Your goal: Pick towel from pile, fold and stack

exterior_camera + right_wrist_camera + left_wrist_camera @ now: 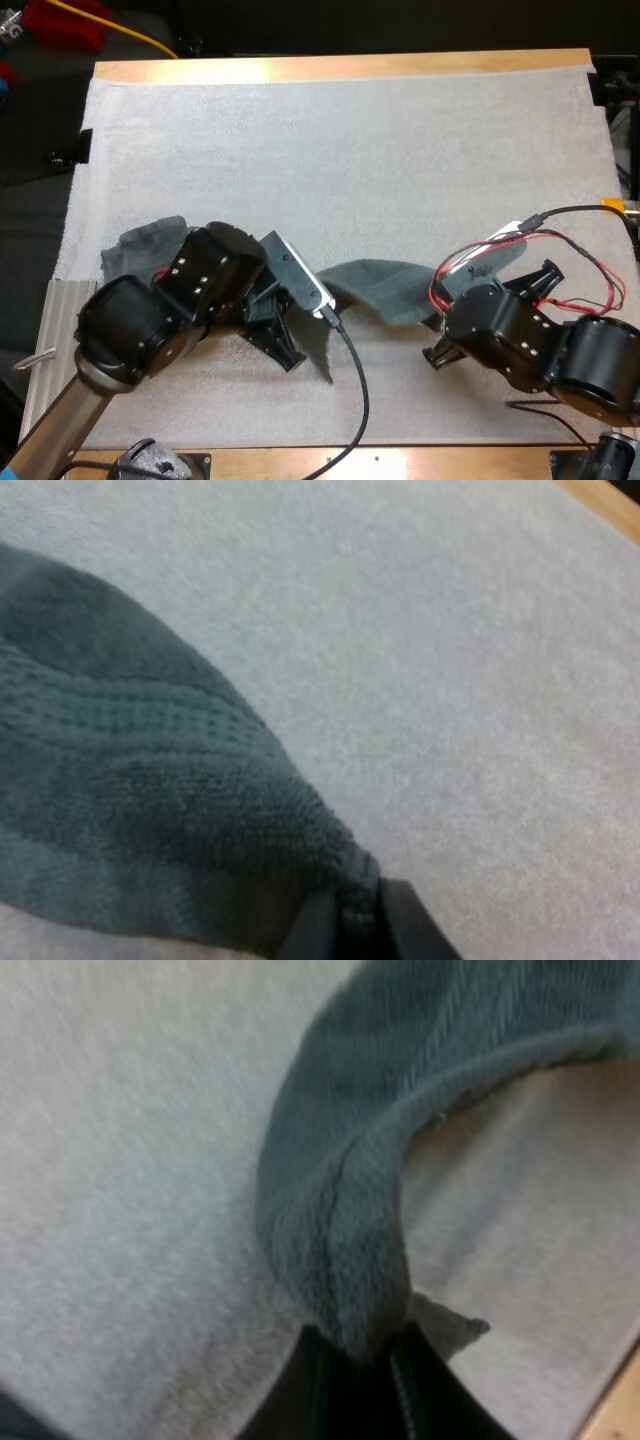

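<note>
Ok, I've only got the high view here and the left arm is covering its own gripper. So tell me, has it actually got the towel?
Observer: Yes. In the left wrist view the left gripper is shut on the towel, pressing a hemmed edge from both sides.
Operator: And the right one?
Observer: The right wrist view shows the right gripper shut on a bunched end of the cloth.
Operator: How does the cloth lie near the left grip?
Observer: It curves away from the grip in an arch, with the white mat showing on both sides of it.
</note>
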Tool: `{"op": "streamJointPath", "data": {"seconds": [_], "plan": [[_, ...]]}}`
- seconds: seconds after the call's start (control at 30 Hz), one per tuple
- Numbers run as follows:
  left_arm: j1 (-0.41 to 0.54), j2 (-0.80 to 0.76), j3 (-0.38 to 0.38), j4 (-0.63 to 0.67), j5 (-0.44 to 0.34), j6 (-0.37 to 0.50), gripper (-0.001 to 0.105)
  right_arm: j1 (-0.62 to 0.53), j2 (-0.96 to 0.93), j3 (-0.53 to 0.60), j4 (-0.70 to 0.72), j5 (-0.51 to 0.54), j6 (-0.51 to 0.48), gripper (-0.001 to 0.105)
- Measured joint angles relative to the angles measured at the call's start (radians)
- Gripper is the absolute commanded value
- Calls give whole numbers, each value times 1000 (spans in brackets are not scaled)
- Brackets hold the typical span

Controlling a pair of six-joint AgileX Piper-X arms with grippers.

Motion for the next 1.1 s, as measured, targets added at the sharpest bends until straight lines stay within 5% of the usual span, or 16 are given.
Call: {"op": "streamJointPath", "data": {"seconds": [0.3,0.7,1.1], "plan": [[-113,-52,0,35,4,-111,0,98,-3,-68,124,6,64,1],[-347,-55,0,147,-215,-297,0,286,-4,-69,244,5,257,1],[-363,-55,87,134,-357,-309,0,305,-2,45,218,97,286,1]]}}
